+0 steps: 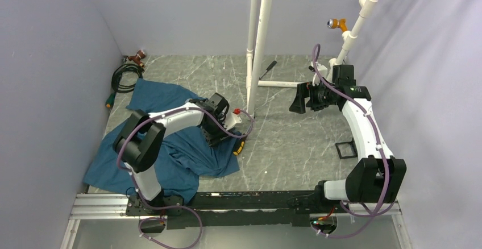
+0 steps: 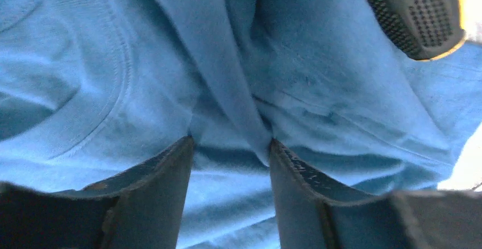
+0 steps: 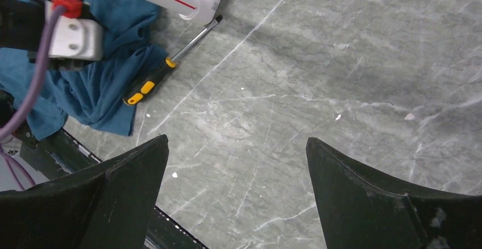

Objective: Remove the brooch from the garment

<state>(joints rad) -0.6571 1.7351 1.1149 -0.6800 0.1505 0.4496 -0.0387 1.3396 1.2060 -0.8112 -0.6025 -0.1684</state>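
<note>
The garment (image 1: 170, 158) is a teal-blue T-shirt lying crumpled on the left half of the table. My left gripper (image 1: 210, 137) presses down into it near its right edge. In the left wrist view the cloth (image 2: 318, 90) fills the frame, and the left gripper (image 2: 230, 146) stands with its jaws apart and a raised fold of cloth between the tips. The brooch is hidden or out of view in every frame. My right gripper (image 1: 298, 98) hangs open and empty over bare table, also in its wrist view (image 3: 236, 146), which shows the garment (image 3: 102, 90) at the left.
A black-and-yellow screwdriver (image 1: 241, 145) (image 2: 415, 16) (image 3: 149, 84) lies at the shirt's right edge, beside the left gripper. White pipe posts (image 1: 258, 44) stand mid-table. A coiled black cable (image 1: 124, 77) lies back left. A small black square frame (image 1: 345, 148) lies at the right.
</note>
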